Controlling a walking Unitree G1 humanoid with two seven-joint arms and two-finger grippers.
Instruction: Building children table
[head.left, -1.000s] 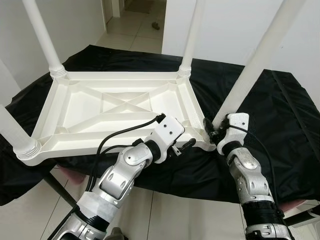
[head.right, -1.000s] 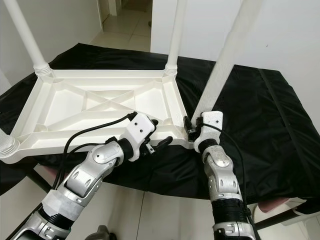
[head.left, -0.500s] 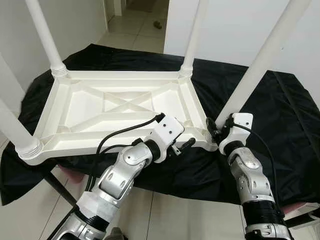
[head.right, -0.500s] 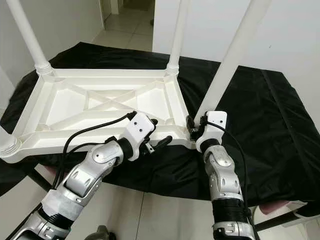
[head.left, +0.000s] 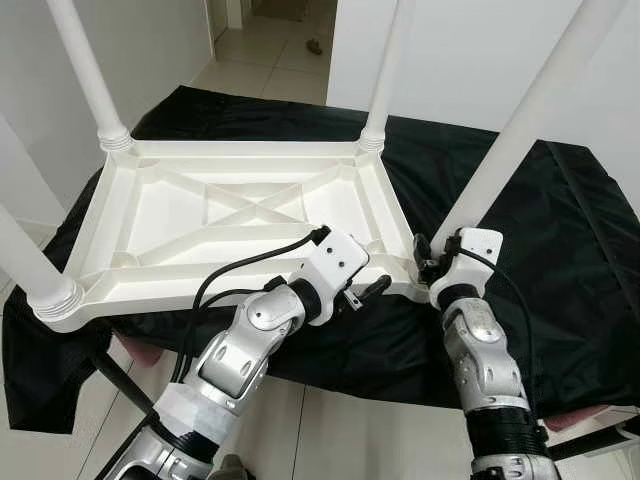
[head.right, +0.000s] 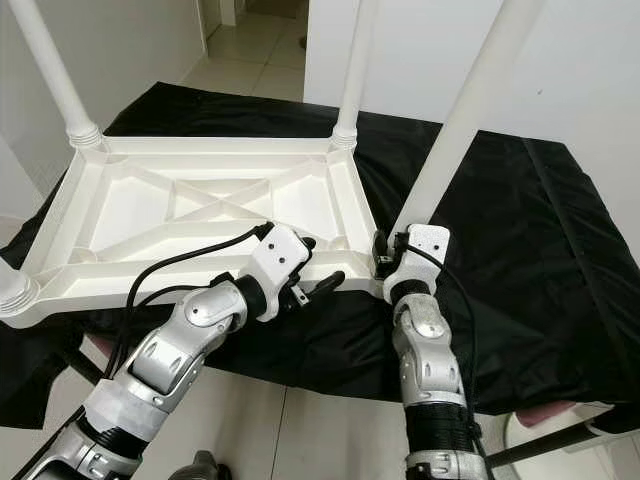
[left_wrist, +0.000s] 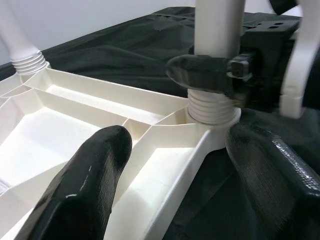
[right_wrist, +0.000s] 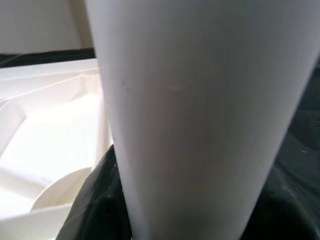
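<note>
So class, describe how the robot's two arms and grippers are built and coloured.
Both arms are silver, jointed metal segments with black bands. Each wrist carries a white block with small holes. The left gripper and right gripper have long black fingers; black cables loop along both forearms.

L arm bent, reaching fwd; left gripper (head.left: 372, 290) fingers spread apart. R arm reaching fwd, low, right gripper (head.left: 425, 262) fingers clamped, level w/ L pincer, just beside it.

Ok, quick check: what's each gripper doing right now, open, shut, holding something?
Left gripper: open, fingers astride the tabletop frame rim near the corner.
Right gripper: shut on the table leg, just above its threaded base.
</note>
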